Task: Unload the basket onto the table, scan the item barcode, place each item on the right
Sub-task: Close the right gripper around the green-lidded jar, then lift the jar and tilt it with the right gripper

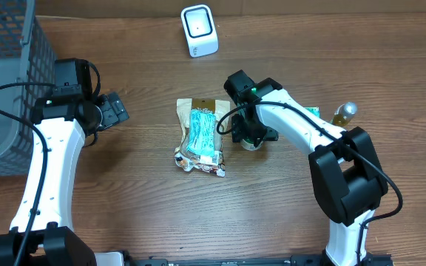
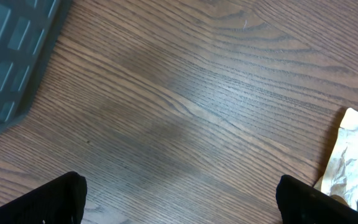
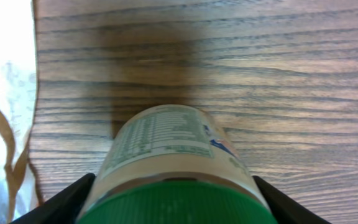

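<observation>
A jar with a green lid and a pale printed label [image 3: 166, 140] stands on the wooden table, seen in the overhead view as the jar [image 1: 251, 140] to the right of a snack bag. My right gripper [image 3: 173, 190] comes down over it, with one finger against each side of the jar just below the lid, and it is still closing on the jar. The white barcode scanner [image 1: 199, 29] stands at the back centre. My left gripper [image 2: 179, 202] hangs open over bare wood, left of the bag, holding nothing; overhead it is the left gripper [image 1: 117, 109].
A brown and teal snack bag [image 1: 200, 135] lies flat mid-table, its edge showing as the bag [image 2: 353, 155] and the bag [image 3: 5, 124]. A grey mesh basket [image 1: 6, 89] fills the far left. A silver-capped bottle [image 1: 344, 112] stands behind the right arm.
</observation>
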